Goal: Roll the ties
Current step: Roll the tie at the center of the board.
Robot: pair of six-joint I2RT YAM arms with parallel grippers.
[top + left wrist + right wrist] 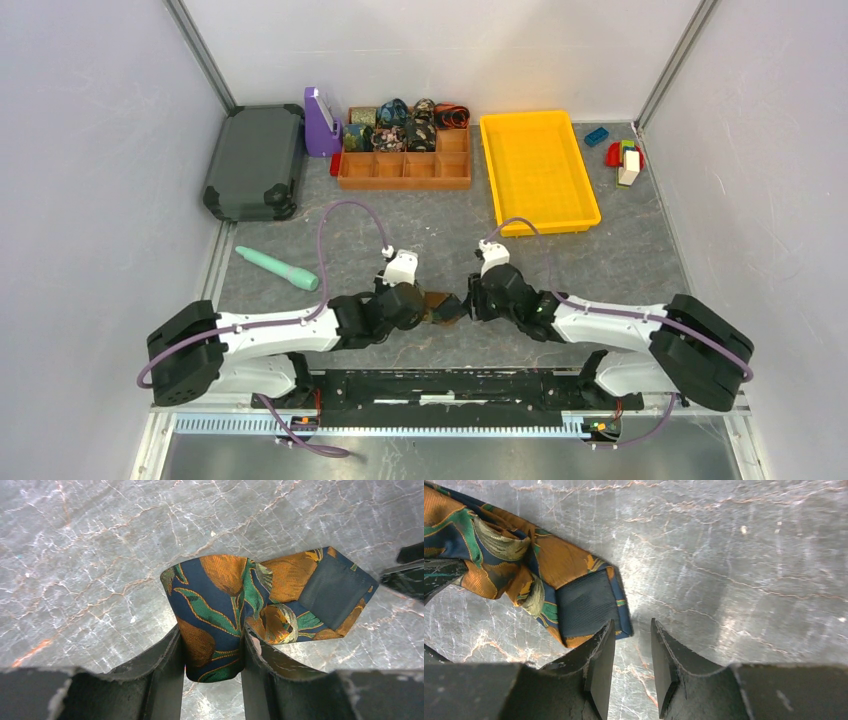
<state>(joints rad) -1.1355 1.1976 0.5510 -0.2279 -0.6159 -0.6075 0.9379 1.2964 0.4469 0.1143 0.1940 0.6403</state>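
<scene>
A navy tie with orange and green print (pixel 225 595) lies partly coiled on the grey table between the two arms (pixel 440 303). My left gripper (pixel 212 635) is shut on the coil's folded edge, and the cloth fills the gap between its fingers. The tie's loose end with its dark lining (pixel 584 605) lies on the table just left of my right gripper (pixel 631 630), which stands open with the corner of that end showing between its fingers. In the top view the left gripper (pixel 425 306) and the right gripper (pixel 468 300) face each other closely. Several rolled ties (pixel 405 125) sit in the wooden organizer (pixel 405 172).
A yellow tray (pixel 538 170) stands at the back right, with toy blocks (pixel 622 155) beyond it. A dark case (pixel 255 160) and a purple holder (pixel 320 122) are at the back left. A teal stick (pixel 277 267) lies behind the left arm.
</scene>
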